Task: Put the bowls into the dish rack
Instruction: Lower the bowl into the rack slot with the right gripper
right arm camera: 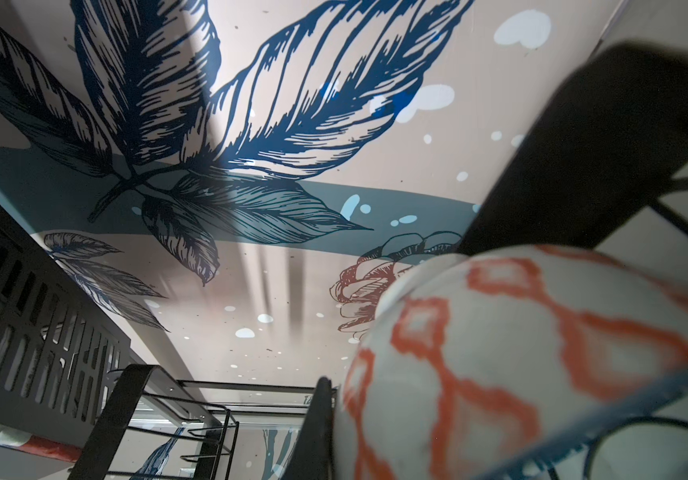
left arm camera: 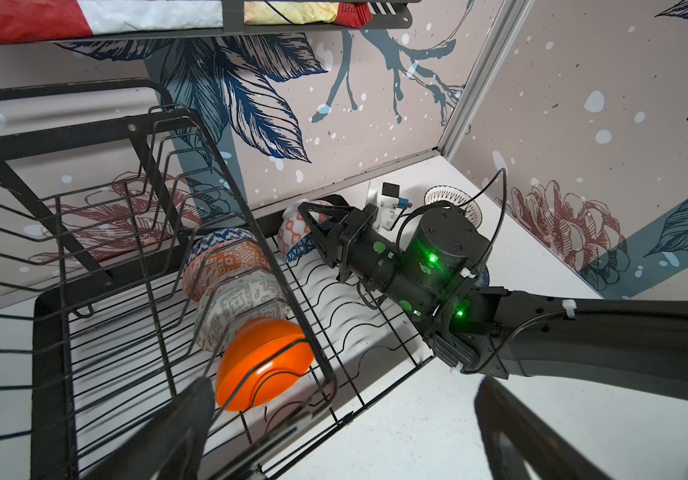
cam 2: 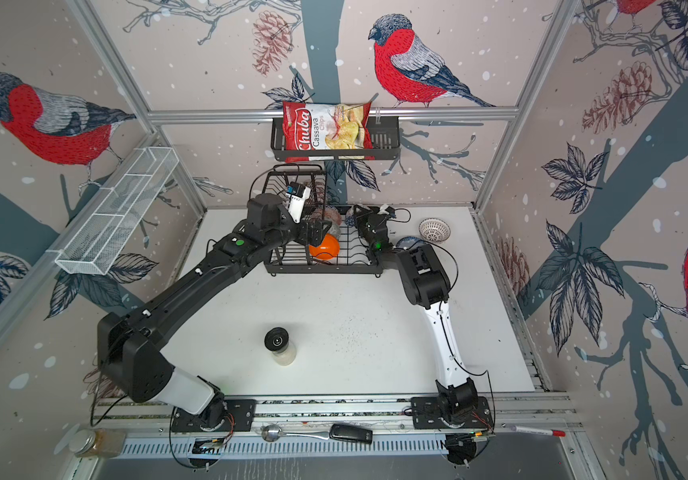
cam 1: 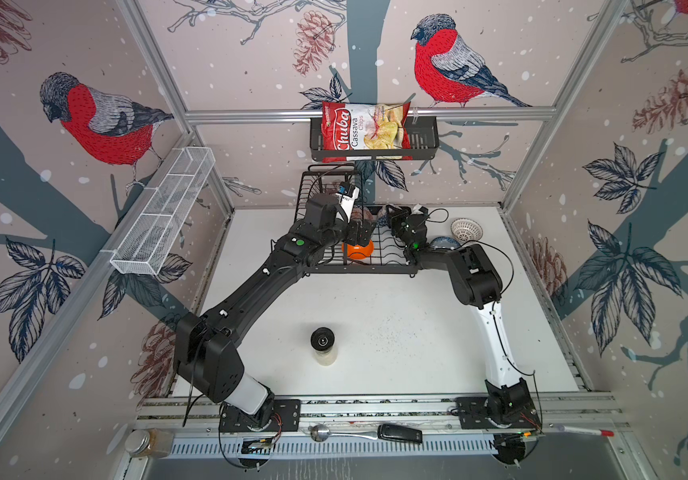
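Both arms reach forward and bend inward, the left gripper (left arm camera: 340, 436) spread wide, the right gripper (left arm camera: 313, 226) pinched closed.

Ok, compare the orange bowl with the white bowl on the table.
The orange bowl sits in the dish rack; the white bowl stands on the table, outside it. The orange bowl is tipped on edge, the white bowl upright. Orange bowl plain, white bowl latticed. Both are small and round.

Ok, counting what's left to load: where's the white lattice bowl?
In both top views the white lattice bowl sits on the table right of the dish rack, near the back wall, just behind a blue patterned bowl.
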Controlling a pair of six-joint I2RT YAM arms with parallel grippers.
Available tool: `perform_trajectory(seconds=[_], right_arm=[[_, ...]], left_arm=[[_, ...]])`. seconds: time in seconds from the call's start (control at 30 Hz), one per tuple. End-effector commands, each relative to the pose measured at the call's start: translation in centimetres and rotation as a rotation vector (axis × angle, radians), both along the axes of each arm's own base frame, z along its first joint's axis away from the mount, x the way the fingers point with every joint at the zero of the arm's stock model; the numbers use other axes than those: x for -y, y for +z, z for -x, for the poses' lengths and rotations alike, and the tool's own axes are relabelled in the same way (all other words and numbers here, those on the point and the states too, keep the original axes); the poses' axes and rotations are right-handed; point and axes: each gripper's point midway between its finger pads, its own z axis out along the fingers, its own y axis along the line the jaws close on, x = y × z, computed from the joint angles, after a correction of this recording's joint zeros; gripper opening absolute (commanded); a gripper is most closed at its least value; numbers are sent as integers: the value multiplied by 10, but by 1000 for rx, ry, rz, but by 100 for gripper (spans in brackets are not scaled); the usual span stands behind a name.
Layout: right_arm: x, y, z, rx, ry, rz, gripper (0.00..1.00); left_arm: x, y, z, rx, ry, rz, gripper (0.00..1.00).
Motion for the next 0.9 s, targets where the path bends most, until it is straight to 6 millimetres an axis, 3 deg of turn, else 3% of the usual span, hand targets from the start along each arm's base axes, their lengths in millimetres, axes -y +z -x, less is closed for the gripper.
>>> perform_trajectory(seconds=[0.0, 0.37, 0.87], right_arm=[[-1, 9, 3, 13, -8, -29, 2], [5, 5, 4, -51, -36, -9, 6], [2, -17, 1, -141, -31, 22, 12]], left_arm=[[1, 7, -2, 19, -6, 18, 98], [1, 7, -1, 19, -7, 20, 98], [1, 8, -2, 20, -7, 26, 98]])
